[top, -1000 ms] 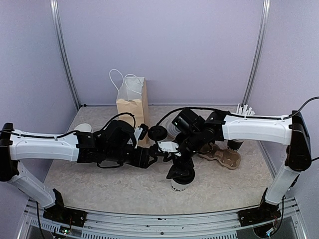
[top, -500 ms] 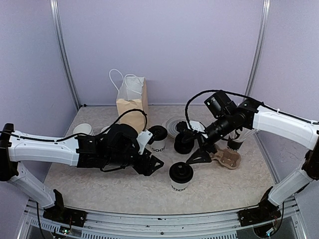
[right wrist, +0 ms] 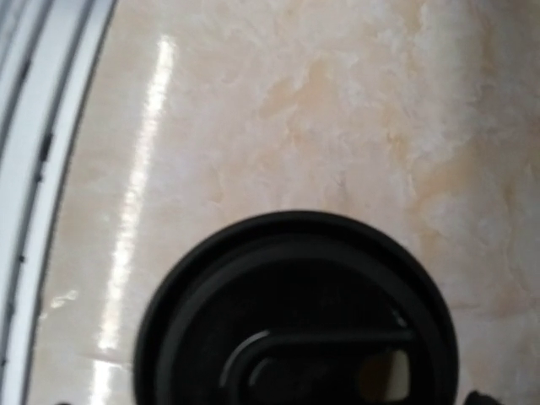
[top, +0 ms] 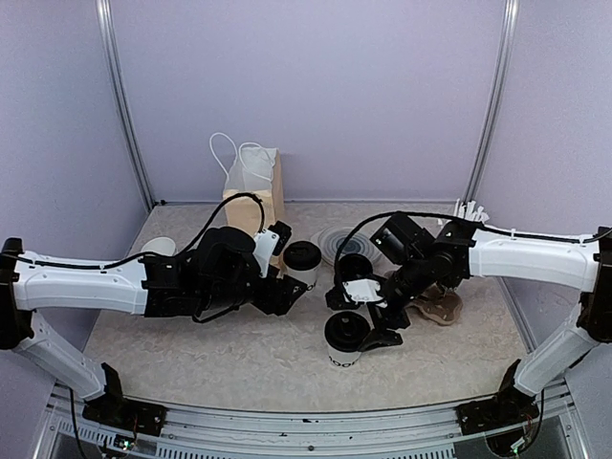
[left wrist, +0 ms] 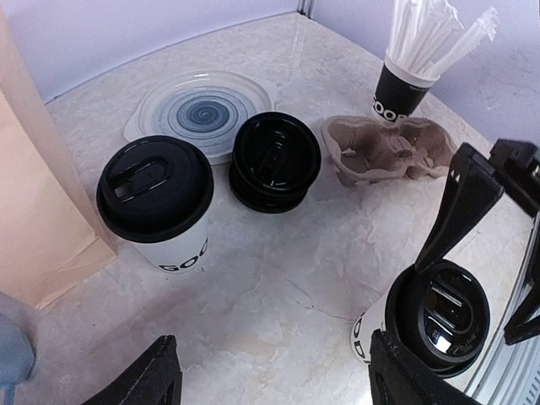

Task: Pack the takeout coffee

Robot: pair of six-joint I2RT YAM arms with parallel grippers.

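Observation:
Two lidded takeout coffee cups stand on the table. One cup (top: 302, 260) (left wrist: 156, 201) is beside the paper bag, just ahead of my left gripper (top: 289, 293) (left wrist: 283, 381), which is open with only bare table between its fingers. The other cup (top: 345, 337) (left wrist: 439, 319) stands nearer the front; its black lid (right wrist: 295, 316) fills the lower part of the right wrist view. My right gripper (top: 360, 319) hangs over this cup, open, one finger on each side of the lid; whether they touch it I cannot tell.
A brown paper bag (top: 254, 196) with white handles stands at the back. A stack of black lids (top: 354, 269) (left wrist: 276, 160), a swirl-patterned plate (left wrist: 202, 110), a pulp cup carrier (top: 436, 306) (left wrist: 384, 152) and a cup of straws (left wrist: 405, 89) lie right of centre. White cups (top: 159, 248) sit far left.
The right gripper lifted away to the right, then came back down over the near cup with its jaws wider. The left gripper opened and drew back towards the far cup.

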